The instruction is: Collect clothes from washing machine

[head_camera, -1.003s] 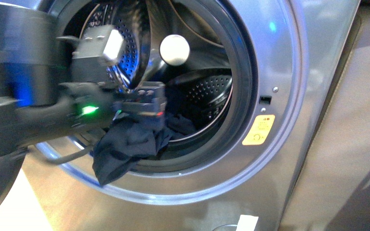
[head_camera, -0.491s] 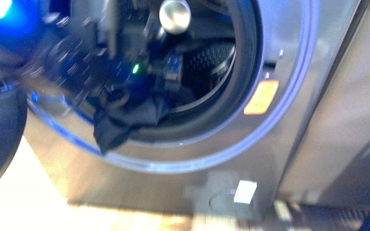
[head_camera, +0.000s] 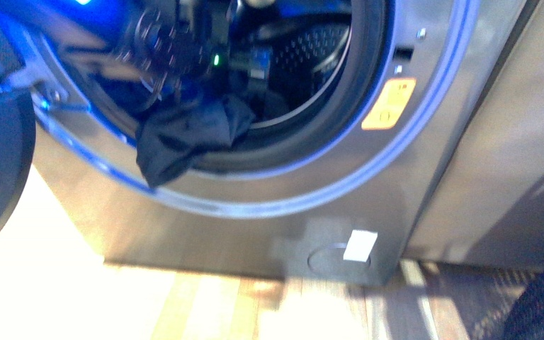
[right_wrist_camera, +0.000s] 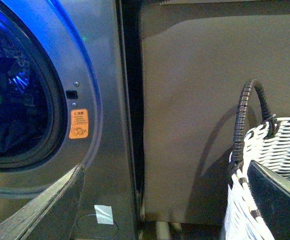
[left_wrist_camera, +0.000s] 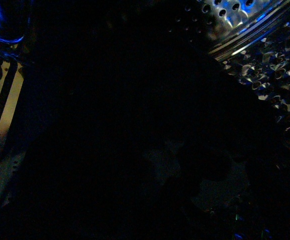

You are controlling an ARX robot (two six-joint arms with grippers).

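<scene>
Bright light is washing out the pale wooden floor (head_camera: 205, 312) at the left, a grey panel (head_camera: 510, 142) is standing along the right, and a white woven basket (right_wrist_camera: 279, 150) with a black handle (right_wrist_camera: 241, 125) is sitting in front of that panel.

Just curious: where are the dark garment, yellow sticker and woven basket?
dark garment (head_camera: 184, 138): front view, hanging fold.
yellow sticker (head_camera: 389, 103): front view, its middle.
woven basket (right_wrist_camera: 284, 145): right wrist view, side wall.
</scene>
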